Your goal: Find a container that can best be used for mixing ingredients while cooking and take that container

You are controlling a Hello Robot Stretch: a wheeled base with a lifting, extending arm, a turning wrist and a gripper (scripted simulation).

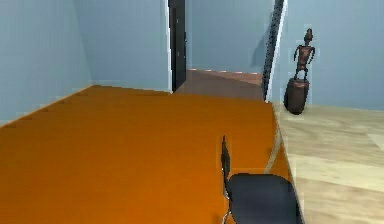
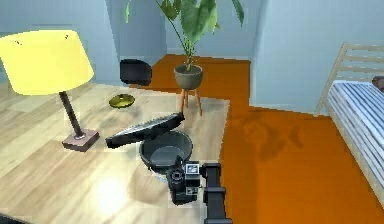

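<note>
A dark round bowl [image 2: 163, 152] stands on the light wooden table [image 2: 60, 180] in the arm side view, near the table's right edge. The arm [image 2: 215, 205] rises from the bottom edge, and the gripper [image 2: 176, 176] sits right at the bowl's near rim. With the bowl standing at the gripper's far end, I cannot tell whether it holds anything. A dark flat slab [image 2: 146, 130] lies tilted just behind the bowl.
On the table stand a yellow-shaded lamp [image 2: 45, 65] and a small yellowish dish [image 2: 122, 100]. A dark chair [image 2: 135, 70], a potted plant on a stand [image 2: 190, 72] and a bed [image 2: 360, 115] lie beyond. Ahead are an orange floor [image 1: 120, 140], a doorway [image 1: 225, 45], a statue [image 1: 300, 70] and a dark chair [image 1: 255, 190].
</note>
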